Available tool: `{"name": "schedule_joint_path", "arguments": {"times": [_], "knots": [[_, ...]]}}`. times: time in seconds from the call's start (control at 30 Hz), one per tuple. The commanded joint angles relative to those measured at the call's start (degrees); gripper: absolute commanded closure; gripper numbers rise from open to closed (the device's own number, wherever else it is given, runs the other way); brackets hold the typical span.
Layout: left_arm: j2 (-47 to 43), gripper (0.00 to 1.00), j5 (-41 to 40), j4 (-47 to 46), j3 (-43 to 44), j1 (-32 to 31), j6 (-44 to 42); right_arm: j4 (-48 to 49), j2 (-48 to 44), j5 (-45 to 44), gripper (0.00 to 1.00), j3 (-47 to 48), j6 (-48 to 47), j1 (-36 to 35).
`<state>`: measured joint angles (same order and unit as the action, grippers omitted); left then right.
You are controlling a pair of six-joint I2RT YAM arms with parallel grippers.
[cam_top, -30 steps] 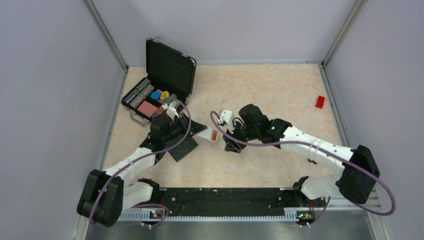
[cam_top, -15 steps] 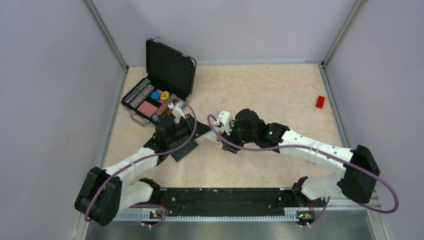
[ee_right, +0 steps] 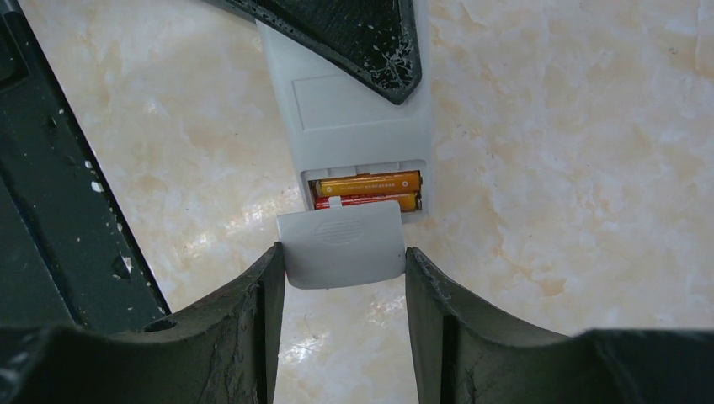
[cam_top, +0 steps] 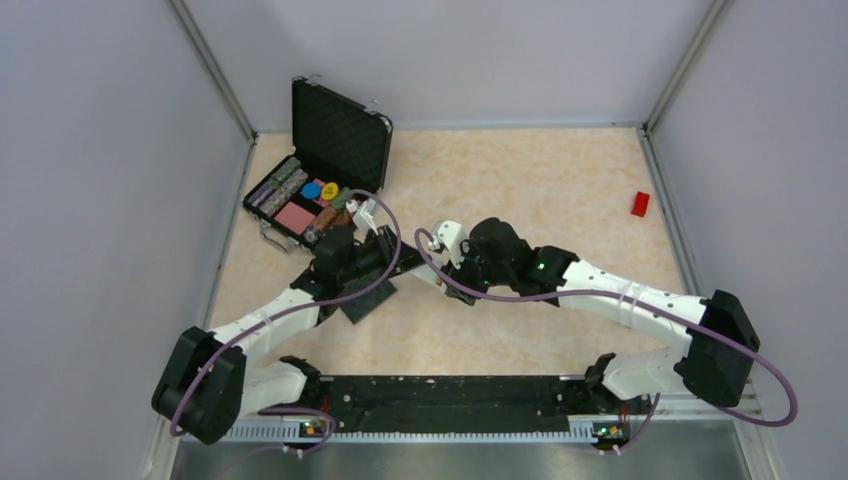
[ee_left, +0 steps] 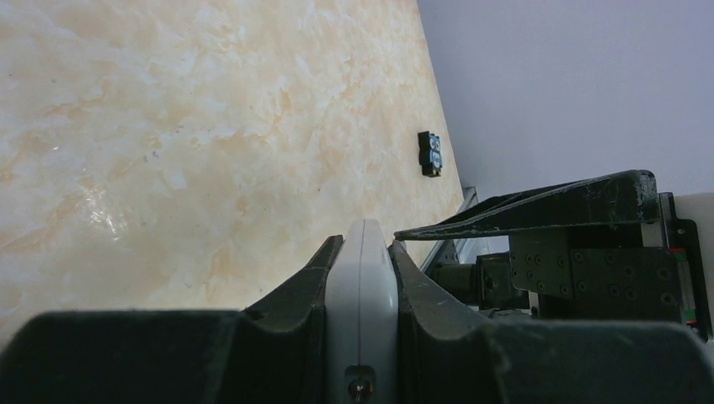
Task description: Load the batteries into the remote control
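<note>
Centrally above the marbled worktop [cam_top: 520, 180], the left pincer [ee_left: 364, 246] is clamped tight on the remote [ee_right: 354, 118]. It grips the remote edge-on by its flat faces, with the plain white back facing the right pincer [ee_right: 341, 252]. That pincer stands half closed, its two fingers pressing the sides of the small grey-white cover [ee_right: 341, 244], whose tab sits just at the edge of the remote's open back. Both orange-red batteries [ee_right: 368, 191] lie side by side inside that opening.
</note>
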<state>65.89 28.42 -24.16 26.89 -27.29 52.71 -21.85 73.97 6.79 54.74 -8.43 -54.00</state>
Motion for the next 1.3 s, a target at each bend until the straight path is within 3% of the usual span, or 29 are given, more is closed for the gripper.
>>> {"name": "schedule_joint_path", "arguments": {"times": [0.0, 1.27], "knots": [[1.7, 1.00, 4.5, -1.7, 3.5, -0.3, -2.2, 2.6, -0.1, 0.4, 0.65, 0.2, -0.1, -0.9], [2.7, 1.00, 8.3, 0.1, 4.0, -1.0, -5.1, 2.6, 3.3, -0.8, 0.64, 1.9, 0.5, -0.9]]}}
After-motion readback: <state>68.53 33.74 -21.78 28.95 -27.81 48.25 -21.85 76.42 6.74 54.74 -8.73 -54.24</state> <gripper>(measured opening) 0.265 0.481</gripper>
